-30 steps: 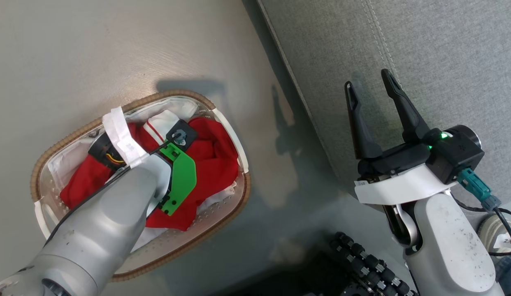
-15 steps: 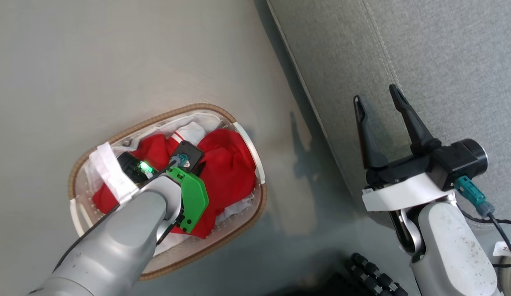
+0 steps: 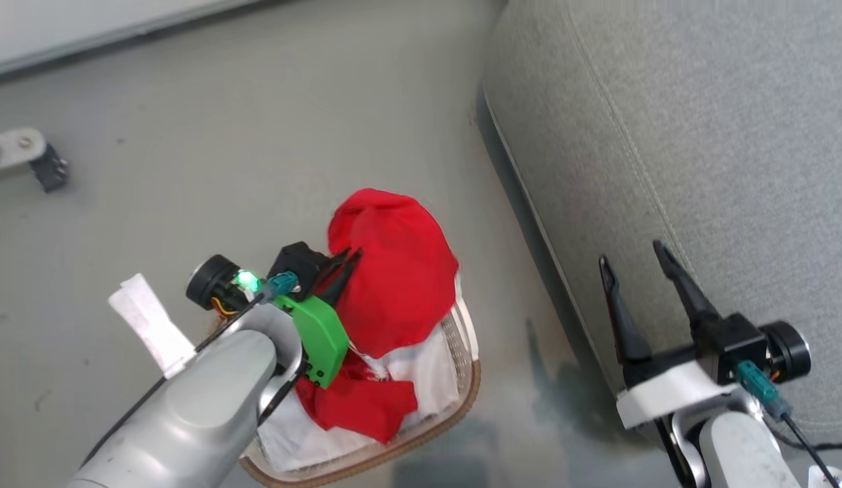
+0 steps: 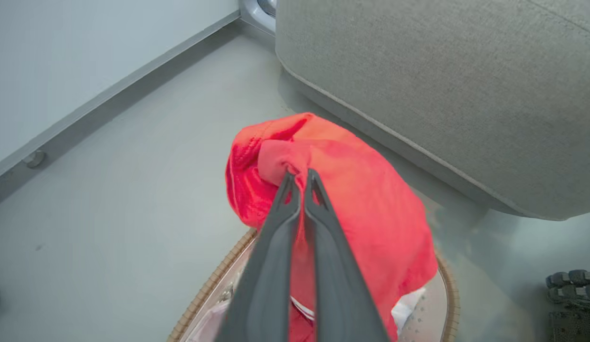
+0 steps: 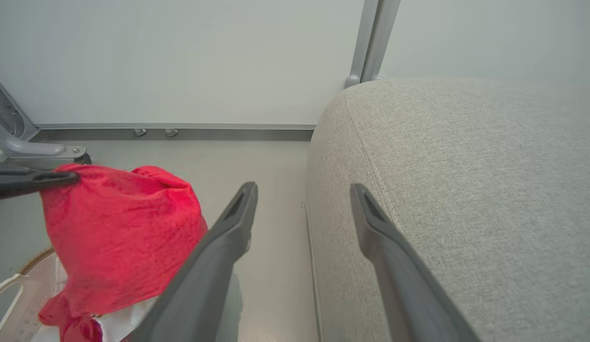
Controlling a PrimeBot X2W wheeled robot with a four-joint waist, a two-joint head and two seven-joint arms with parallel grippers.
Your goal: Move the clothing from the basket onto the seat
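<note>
Red clothing [image 3: 394,271] pinched tight in L gripper [image 3: 350,257], held above basket [image 3: 472,376]; lower end plus more red inside basket. R gripper [image 3: 631,252] spread wide, empty, beside seat [image 3: 699,135] edge.

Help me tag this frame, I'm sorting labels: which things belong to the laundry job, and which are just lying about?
Job in hand:
- red garment, pinched in the shut left gripper above the basket
- more red clothing in the basket
- grey seat
- right gripper, open and empty

Lying about:
- grey-and-black fitting on the floor
- black ridged wheels
- skirting strip along the wall
</note>
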